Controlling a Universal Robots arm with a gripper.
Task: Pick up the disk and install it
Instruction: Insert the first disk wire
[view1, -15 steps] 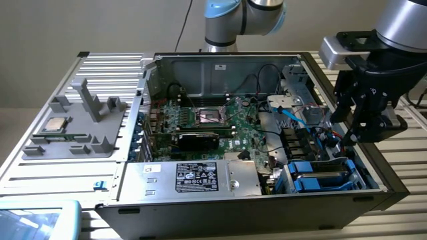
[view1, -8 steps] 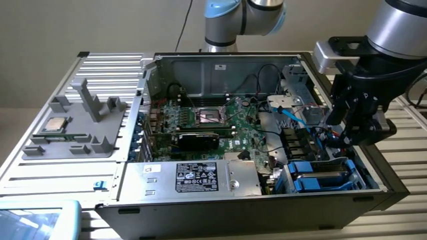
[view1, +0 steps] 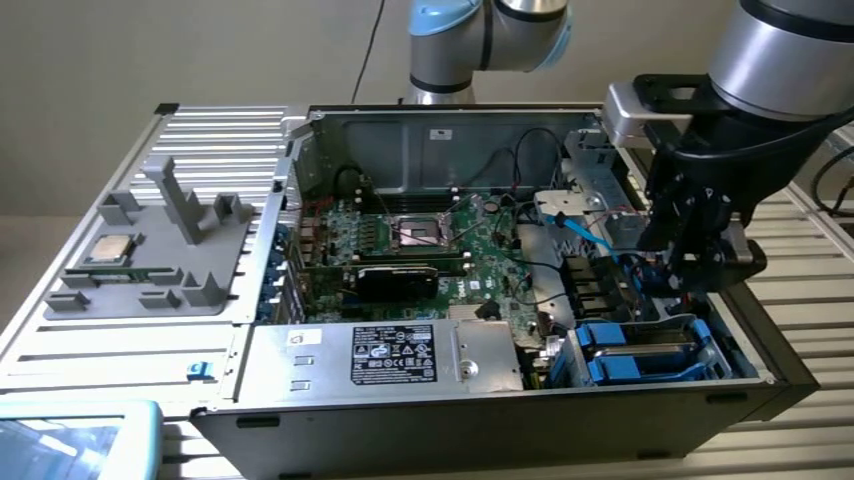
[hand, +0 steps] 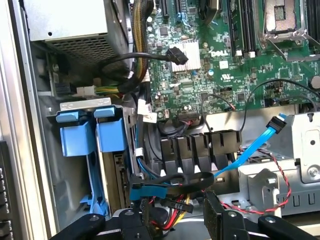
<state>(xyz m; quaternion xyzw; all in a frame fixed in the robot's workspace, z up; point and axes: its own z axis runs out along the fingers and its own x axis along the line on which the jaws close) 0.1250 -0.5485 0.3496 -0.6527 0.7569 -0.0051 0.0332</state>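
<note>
The disk (view1: 630, 352) sits down in the drive bay at the front corner of the open computer case, on the exterior view's right. Its bright blue bracket (hand: 80, 136) and a strip of silver metal along one edge are what I see of it; the label is hidden. My gripper (view1: 701, 272) hangs inside the case just behind that bay, a little above it. In the wrist view the gripper (hand: 175, 222) is open: its black fingers (hand: 216, 219) stand apart, with only loose cables behind the gap and nothing gripped.
A blue data cable (hand: 250, 150) and red, yellow and black wires cross under the fingers. The green motherboard (view1: 427, 240) fills the case's middle; a silver box with a black label (view1: 387, 355) is in front. Left of the case, a grey fixture (view1: 147, 280) holds a small square chip (view1: 107, 250).
</note>
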